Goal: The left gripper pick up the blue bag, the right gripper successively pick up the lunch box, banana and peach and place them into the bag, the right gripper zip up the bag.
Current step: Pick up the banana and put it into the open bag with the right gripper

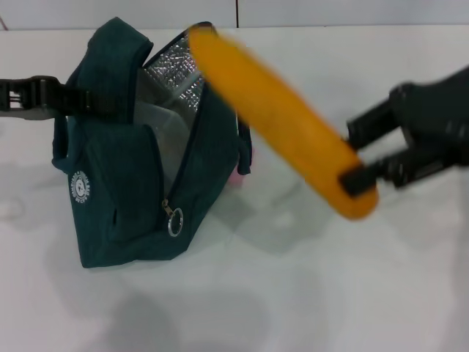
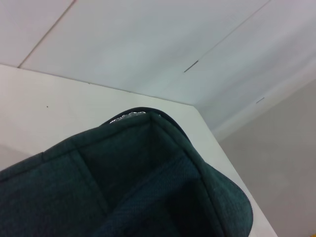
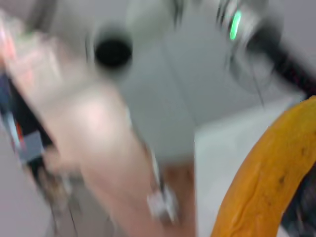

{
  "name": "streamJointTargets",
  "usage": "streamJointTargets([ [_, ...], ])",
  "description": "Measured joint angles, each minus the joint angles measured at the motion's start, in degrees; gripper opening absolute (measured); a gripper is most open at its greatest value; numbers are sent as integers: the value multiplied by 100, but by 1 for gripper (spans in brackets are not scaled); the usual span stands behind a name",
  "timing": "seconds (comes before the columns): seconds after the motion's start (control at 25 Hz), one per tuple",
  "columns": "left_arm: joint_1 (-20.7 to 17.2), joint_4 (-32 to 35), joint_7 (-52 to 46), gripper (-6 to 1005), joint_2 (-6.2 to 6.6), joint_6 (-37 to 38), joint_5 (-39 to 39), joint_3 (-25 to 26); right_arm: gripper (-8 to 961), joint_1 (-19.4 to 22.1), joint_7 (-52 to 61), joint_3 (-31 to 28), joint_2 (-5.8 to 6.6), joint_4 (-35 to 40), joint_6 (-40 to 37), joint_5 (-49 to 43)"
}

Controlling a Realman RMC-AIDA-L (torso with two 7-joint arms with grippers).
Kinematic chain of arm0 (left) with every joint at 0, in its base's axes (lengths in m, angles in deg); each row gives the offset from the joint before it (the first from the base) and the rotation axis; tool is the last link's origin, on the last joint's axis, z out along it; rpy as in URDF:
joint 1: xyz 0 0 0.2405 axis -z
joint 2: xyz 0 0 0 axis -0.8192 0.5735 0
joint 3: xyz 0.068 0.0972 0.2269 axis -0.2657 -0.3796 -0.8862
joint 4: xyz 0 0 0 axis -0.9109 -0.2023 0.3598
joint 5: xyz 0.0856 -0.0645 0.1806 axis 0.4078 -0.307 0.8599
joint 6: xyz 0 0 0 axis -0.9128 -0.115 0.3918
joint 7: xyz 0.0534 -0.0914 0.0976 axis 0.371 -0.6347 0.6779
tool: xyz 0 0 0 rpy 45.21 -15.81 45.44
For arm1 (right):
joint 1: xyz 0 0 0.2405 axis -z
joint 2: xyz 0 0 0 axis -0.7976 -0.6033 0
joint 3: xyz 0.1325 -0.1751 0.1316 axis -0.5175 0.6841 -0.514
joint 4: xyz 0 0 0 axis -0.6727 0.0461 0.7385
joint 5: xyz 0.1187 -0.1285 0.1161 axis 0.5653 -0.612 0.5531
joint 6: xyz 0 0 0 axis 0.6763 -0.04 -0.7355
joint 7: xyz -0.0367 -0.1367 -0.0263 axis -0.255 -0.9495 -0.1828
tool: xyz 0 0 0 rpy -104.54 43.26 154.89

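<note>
Head view: the blue bag (image 1: 146, 154) stands on the white table (image 1: 308, 293) at the left, its top unzipped and showing silver foil lining (image 1: 176, 73). A round white logo (image 1: 79, 187) sits on its near-left side, the lettering too small to read, and a ring zipper pull (image 1: 174, 222) hangs at the near front. Something clear and pale shows inside the opening, and a bit of pink peeks out just right of the bag. The left gripper (image 1: 73, 99) reaches in from the far left and meets the bag's top edge; I cannot tell how its jaws stand. The right gripper (image 1: 360, 177) comes from the right, jaws closed on the near end of the banana (image 1: 275, 117), a long yellow-orange fruit held in the air, its far end over the bag's opening.

Left wrist view: dark teal fabric of the bag fills the lower part, above the table.

Right wrist view: the banana curves along one edge with small brown specks; all else is blurred.
</note>
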Motion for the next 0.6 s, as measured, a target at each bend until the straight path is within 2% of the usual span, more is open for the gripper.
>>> streamJointTargets([
  [0.12,24,0,20,49,-7,0,-2,-18,454,-219,104,-255,227,-1542,37,814],
  [0.2,42,0,25,49,-11,0,-2,-28,454,-310,113,-260,304,-2264,135,1074],
  [0.24,48,0,38,49,-14,0,-3,-31,454,-337,118,-252,303,-2554,220,1116],
  [0.32,54,0,64,49,-16,0,-4,-34,454,-334,169,-249,241,-2747,362,1129],
  [0.6,57,8,156,50,-16,0,-6,-35,453,-292,928,-223,-129,-3145,891,1231],
])
